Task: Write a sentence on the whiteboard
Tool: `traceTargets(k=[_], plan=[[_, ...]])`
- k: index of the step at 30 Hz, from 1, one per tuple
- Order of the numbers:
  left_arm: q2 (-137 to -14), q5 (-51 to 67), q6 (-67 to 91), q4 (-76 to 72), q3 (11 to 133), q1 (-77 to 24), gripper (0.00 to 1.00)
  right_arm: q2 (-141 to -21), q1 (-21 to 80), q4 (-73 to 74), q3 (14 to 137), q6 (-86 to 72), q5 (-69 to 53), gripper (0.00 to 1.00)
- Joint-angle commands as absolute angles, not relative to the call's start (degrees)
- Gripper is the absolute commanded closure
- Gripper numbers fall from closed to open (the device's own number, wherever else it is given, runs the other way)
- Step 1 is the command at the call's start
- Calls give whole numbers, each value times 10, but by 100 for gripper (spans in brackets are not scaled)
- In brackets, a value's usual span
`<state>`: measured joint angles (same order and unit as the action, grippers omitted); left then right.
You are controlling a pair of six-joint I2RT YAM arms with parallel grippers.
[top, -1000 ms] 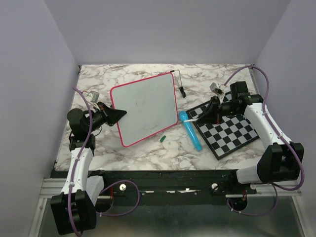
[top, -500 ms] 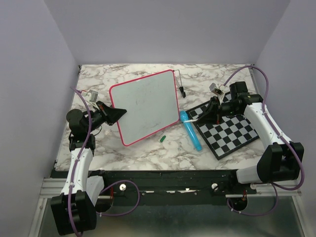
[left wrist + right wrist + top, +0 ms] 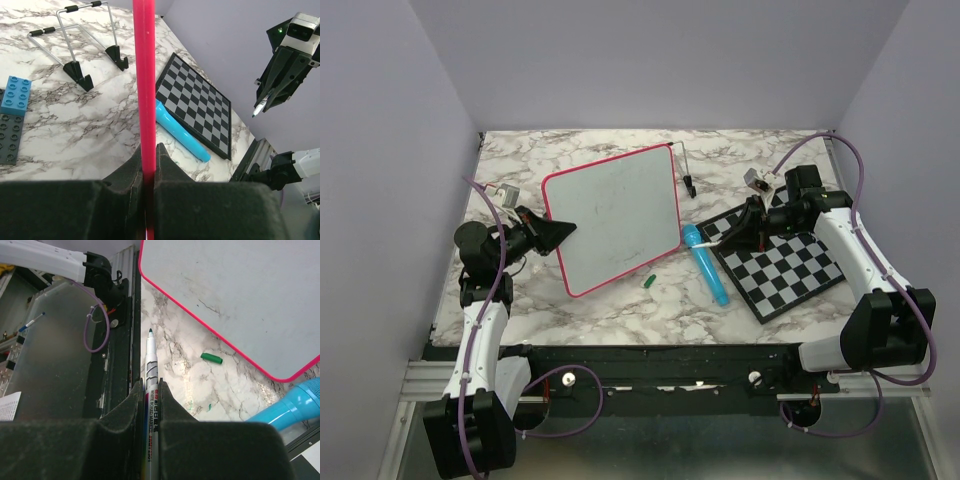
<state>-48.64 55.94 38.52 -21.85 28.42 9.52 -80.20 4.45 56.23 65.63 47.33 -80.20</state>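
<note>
Top: whiteboard [image 3: 612,218] mid-table, skewed. My left gripper [image 3: 565,229] is clamped on its left edge. My right gripper [image 3: 736,234] is clenched on the marker [image 3: 715,242], over the chessboard's [image 3: 785,270] left corner, apart from the whiteboard. Green cap [image 3: 647,282] just below it.
Left wrist: pink frame edge-on, pinched in my jaws.
Right wrist: marker tip bare, off the whiteboard. Faint marks there, unreadable.

Checkered board [image 3: 782,267] on marble table [image 3: 620,310], blue tube [image 3: 706,265] just beside it, green cap [image 3: 648,282] near, wire stand [image 3: 79,76], blue brick [image 3: 15,95]
</note>
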Motion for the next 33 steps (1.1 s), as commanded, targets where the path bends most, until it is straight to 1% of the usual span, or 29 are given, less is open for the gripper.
traceTargets(k=[1, 12, 18, 25, 33], plan=[[-471, 555, 383, -262, 293, 93, 100, -798, 47, 555, 671, 475, -789, 99], [-466, 546, 375, -250, 294, 94, 100, -796, 54, 540, 679, 446, -782, 99], [-466, 546, 375, -250, 294, 93, 100, -791, 106, 498, 705, 397, -731, 99], [-461, 544, 373, -246, 293, 93, 100, -814, 181, 515, 770, 391, -686, 99], [-459, 542, 371, -244, 293, 93, 100, -805, 216, 483, 761, 372, -641, 99]])
